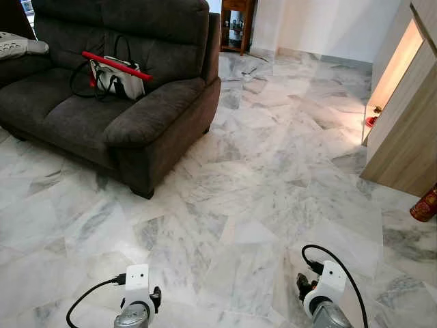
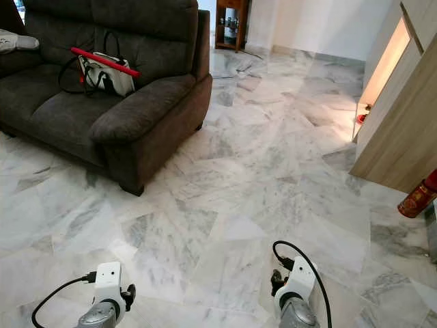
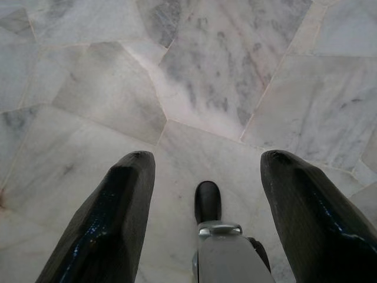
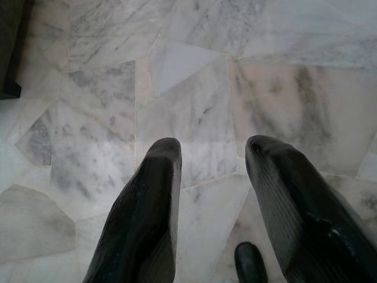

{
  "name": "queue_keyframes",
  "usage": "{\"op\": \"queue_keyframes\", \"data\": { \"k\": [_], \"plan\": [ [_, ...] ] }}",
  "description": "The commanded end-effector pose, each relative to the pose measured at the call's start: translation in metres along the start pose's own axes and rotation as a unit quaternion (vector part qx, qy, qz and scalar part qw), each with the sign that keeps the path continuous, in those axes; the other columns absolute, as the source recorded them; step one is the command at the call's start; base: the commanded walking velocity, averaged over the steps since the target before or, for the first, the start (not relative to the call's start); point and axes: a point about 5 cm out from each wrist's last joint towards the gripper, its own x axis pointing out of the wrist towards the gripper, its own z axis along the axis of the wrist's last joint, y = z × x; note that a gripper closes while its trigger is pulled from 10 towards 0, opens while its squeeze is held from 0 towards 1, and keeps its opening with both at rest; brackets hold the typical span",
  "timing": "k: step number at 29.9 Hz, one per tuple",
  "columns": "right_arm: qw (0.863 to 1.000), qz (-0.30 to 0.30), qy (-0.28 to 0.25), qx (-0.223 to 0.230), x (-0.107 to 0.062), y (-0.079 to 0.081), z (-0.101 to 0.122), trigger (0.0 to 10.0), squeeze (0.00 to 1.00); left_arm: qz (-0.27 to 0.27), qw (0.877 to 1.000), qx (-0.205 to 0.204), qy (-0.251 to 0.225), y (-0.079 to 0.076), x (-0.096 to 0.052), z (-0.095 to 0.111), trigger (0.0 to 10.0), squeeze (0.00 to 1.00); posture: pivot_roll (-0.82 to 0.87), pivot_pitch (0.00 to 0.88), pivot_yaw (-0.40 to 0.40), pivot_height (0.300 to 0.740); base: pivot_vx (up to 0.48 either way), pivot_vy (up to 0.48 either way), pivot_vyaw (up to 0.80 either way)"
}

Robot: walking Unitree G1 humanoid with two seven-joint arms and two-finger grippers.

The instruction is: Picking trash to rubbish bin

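Marble floor [image 1: 273,178] spreads out wide in front of you. Your left gripper [image 3: 203,177] hangs low with its fingers wide apart and holds nothing. Your right gripper [image 4: 212,171] is the same, open and empty. You can't see any trash or a rubbish bin yet, so the job looks barely started. You need to look around first. Mind the dark sofa [image 1: 116,102] far left and the wooden cabinet [image 1: 403,137] far right. The middle is open for walking.

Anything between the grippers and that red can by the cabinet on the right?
Nothing visible. Bare marble floor runs from the right gripper and left gripper, both open and empty, to the red can beside the wooden cabinet. The sofa sits off to the left.
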Motion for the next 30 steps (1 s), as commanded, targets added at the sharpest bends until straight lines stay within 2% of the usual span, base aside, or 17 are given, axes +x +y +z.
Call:
{"op": "queue_keyframes", "data": {
  "k": [1, 6, 10, 24, 30],
  "plan": [
    [1.0, -0.002, -0.007, 0.004, 0.0008, -0.0012, 0.0043, 10.0, 0.0, -0.001, 1.0, 0.004, 0.01, 0.0, -0.0009, -0.0049, 10.0, 0.0, 0.08, 0.0, -0.049, 0.74, 0.0, 0.0, 0.0],
    [1.0, -0.004, -0.01, -0.005, 0.001, -0.0012, 0.0057, 10.0, 0.0, -0.009, 1.0, 0.026, 0.008, -0.0005, -0.0006, -0.0034, 10.0, 0.0, 0.08, 0.0, -0.047, 0.74, 0.0, 0.0, 0.0],
    [1.0, -0.004, -0.011, -0.007, 0.001, -0.0012, 0.0059, 10.0, 0.0, -0.009, 1.0, 0.025, 0.008, -0.0005, -0.0005, -0.0033, 10.0, 0.0, 0.08, 0.0, -0.047, 0.74, 0.0, 0.0, 0.0],
    [1.0, -0.002, -0.011, -0.002, 0.0005, -0.0002, 0.0037, 10.0, 0.0, -0.012, 0.999, 0.033, 0.009, -0.0002, -0.0008, -0.0044, 10.0, 0.0, 0.08, 0.0, -0.039, 0.74, 0.0, 0.0, 0.8],
    [1.0, -0.002, -0.01, -0.001, 0.0005, -0.0001, 0.0036, 10.0, 0.0, -0.034, 0.997, 0.068, 0.006, -0.0081, -0.0017, -0.0056, 10.0, 0.0, 0.08, 0.0, -0.039, 0.74, 0.0, 0.0, 0.8]
  ]
}}
